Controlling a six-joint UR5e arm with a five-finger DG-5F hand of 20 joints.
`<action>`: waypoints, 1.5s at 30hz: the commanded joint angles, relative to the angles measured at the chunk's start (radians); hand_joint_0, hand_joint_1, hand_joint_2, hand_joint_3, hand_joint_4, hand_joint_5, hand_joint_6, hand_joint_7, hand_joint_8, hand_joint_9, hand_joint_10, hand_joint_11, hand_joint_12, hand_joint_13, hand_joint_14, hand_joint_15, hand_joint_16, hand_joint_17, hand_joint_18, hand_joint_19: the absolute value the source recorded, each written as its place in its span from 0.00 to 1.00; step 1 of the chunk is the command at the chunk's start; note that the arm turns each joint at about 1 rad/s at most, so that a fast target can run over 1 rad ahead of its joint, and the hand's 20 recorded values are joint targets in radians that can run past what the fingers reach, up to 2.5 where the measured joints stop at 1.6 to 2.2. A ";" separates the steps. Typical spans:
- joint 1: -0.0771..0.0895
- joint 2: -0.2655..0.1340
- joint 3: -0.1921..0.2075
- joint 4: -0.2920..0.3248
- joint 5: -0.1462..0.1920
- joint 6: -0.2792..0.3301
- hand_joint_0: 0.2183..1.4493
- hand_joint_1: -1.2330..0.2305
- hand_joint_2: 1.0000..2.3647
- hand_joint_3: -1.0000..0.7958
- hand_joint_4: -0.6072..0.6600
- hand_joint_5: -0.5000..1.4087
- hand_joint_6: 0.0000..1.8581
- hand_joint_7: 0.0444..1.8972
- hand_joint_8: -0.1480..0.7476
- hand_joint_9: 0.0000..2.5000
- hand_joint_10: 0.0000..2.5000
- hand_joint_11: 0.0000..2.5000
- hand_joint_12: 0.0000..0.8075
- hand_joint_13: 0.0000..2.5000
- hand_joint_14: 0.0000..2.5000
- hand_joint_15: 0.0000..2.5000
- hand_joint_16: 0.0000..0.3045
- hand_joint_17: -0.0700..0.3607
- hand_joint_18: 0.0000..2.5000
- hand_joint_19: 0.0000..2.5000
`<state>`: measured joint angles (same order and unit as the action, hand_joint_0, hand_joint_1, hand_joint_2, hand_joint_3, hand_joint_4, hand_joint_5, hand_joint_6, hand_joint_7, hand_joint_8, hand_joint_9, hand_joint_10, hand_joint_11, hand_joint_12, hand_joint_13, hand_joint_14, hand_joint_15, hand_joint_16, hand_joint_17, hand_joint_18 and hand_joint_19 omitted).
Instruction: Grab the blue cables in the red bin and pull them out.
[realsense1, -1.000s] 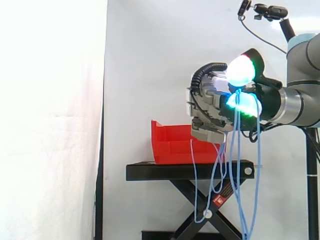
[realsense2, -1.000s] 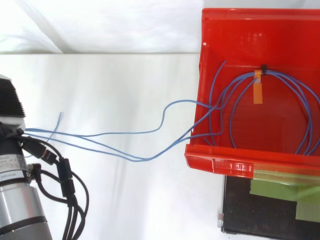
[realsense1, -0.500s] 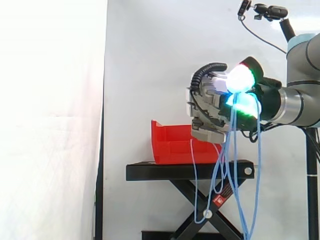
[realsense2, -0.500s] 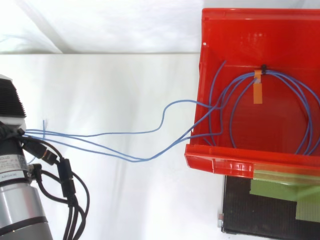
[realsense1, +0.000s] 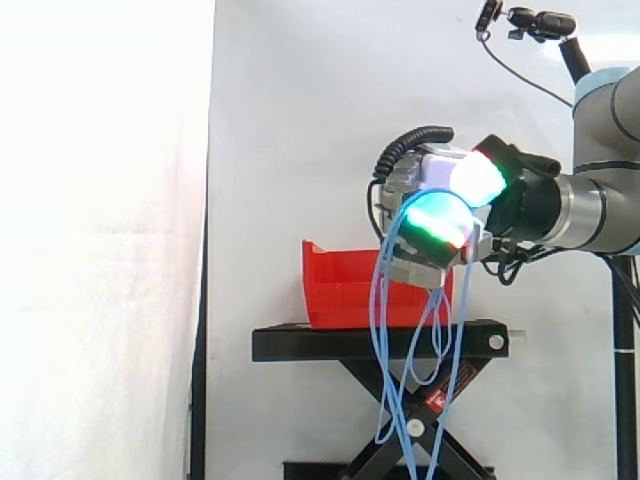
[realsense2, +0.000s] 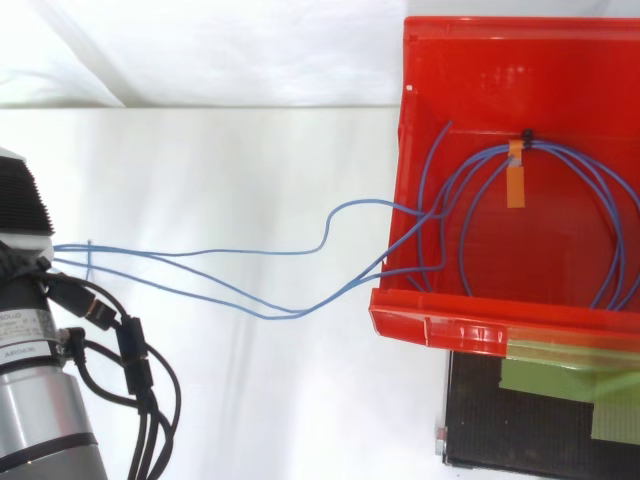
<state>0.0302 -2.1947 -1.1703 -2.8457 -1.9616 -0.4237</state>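
- The hand is clenched on the thin blue cables, which hang from it in long slack loops in front of the black scissor-legged table
- From above, the strands run wavy and loose from the hand at the left to the open red plastic bin at the right, crossing its near wall
- Most of the coil lies inside the bin, bound by a black tie and an orange tape tag
- Pulling clear likely means moving further away from the bin along that line
- Hard to see: the grip point is cut off at the top view's left edge, and the bin wall hides the coil from the side
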 joint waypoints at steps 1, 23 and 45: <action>-0.001 0.001 0.000 0.000 0.000 0.000 0.53 0.20 0.00 0.05 0.68 0.70 0.01 0.35 0.43 0.53 0.01 0.41 0.40 0.62 0.05 0.65 0.13 0.38 0.39 0.48; 0.000 0.001 0.000 0.005 0.000 -0.002 0.52 0.17 0.00 0.00 0.69 0.70 0.01 0.36 0.43 0.51 0.01 0.41 0.39 0.61 0.05 0.64 0.14 0.38 0.38 0.49; 0.000 0.000 0.000 0.008 0.000 -0.002 0.38 0.34 0.00 0.00 0.71 0.75 0.01 0.33 0.45 0.54 0.01 0.40 0.46 0.62 0.09 0.62 0.16 0.42 0.40 0.47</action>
<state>0.0300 -2.1950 -1.1704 -2.8382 -1.9620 -0.4257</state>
